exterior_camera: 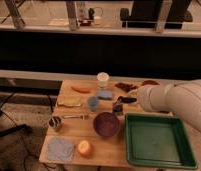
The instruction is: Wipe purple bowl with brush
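The purple bowl (106,124) sits upright on the wooden table (74,132), near its middle front, left of the green tray. The brush (117,107) is a small dark piece with a paler head, just behind the bowl's right rim. My gripper (126,100) is at the end of the white arm (174,102) that reaches in from the right. It is low over the table, right at the brush's upper end and behind the bowl. I cannot tell whether it holds the brush.
A green tray (159,140) fills the front right. A blue cup (93,103), blue block (105,94), white cup (102,79), reddish-brown strip (125,86) and orange-red bowl (150,83) stand behind. At the left are a metal cup (55,123), a blue cloth (61,148) and a peach-coloured fruit (84,147).
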You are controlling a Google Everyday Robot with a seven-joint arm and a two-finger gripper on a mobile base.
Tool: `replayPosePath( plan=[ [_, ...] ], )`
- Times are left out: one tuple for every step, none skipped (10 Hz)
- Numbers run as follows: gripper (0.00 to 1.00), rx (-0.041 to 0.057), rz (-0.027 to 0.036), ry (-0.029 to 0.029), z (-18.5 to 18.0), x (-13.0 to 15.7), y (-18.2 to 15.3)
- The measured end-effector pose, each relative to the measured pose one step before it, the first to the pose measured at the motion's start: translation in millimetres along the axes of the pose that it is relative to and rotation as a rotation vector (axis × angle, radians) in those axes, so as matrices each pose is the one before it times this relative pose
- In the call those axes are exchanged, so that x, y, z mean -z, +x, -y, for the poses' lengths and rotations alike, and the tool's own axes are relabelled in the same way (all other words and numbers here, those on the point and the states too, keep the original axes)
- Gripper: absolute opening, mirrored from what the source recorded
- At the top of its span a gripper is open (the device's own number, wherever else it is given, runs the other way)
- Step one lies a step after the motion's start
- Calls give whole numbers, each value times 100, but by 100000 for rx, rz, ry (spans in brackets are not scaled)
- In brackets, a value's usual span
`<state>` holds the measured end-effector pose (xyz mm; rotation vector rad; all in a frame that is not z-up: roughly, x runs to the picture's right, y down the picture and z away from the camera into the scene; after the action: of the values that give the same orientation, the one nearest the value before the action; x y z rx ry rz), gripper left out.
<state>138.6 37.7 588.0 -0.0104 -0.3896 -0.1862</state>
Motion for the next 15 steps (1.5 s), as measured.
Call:
replayPosePath(
  plan=[
    [0,1320,598,153,-149,123,-785],
    [0,979,680,76,-188,136,-744],
    [0,424,312,-241,-390,143,-392],
    [0,191,718,-447,-267,-39,-293],
    [0,457,1457,-1181,-341,-297,-534],
    [0,-253,577,-683,-288,-67,-37],
    [0,-332,1201,-1853,-766,-296,-214],
    [0,107,592,-1125,-373,-364,-117],
    [0,-126,417,-1252,-374,-459,-24],
    [0,-827,444,-1946,-550,-977,278],
    [0,-760,630,-1286,-95,-710,160],
    [0,-930,414,-929,-62,-395,258],
    [0,-886,303,-558,-15,-210,253],
    [0,-1023,754,-1155,-57,-453,221],
    [0,-378,818,-831,111,-420,4]
  ],
)
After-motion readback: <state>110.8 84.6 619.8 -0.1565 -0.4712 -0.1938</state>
